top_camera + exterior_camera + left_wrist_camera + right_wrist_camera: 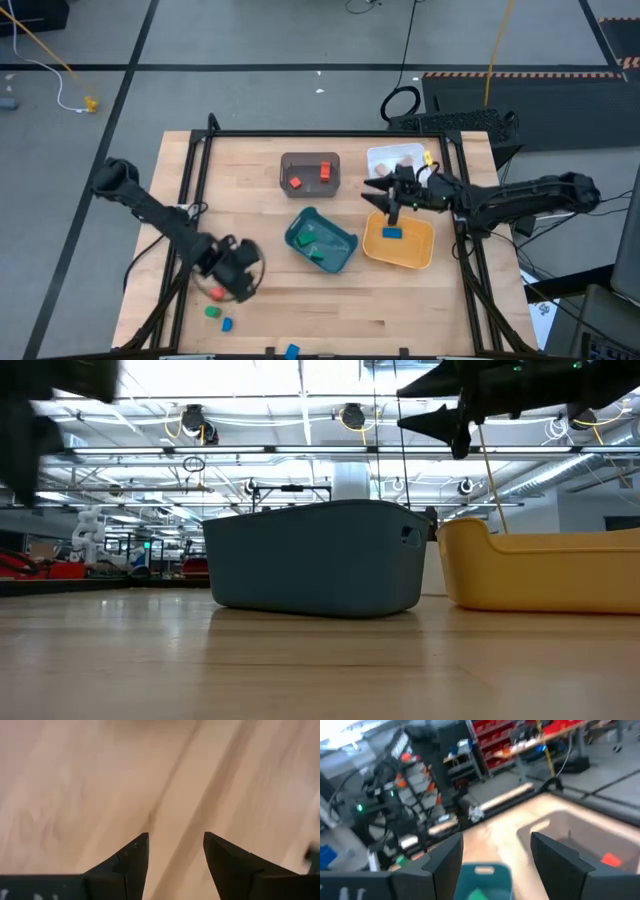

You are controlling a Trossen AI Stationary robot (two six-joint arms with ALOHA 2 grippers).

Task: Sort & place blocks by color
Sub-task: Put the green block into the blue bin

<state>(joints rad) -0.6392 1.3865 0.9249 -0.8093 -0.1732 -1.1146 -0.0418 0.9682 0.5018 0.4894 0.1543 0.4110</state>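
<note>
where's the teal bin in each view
High view: teal bin at table centre, green blocks inside, between the brown tray and the yellow tray.
Low view: teal bin fills the middle, yellow tray to its right.
Left wrist view: not in it, only bare wood.
Right wrist view: teal bin at bottom centre, between the right claw's fingers.
Shared landmark: the yellow tray.

Blue block (291,351) cut by table's near edge.

Left end effector (237,272) lowered, parted, right end effector (385,200) raised, parted
</note>
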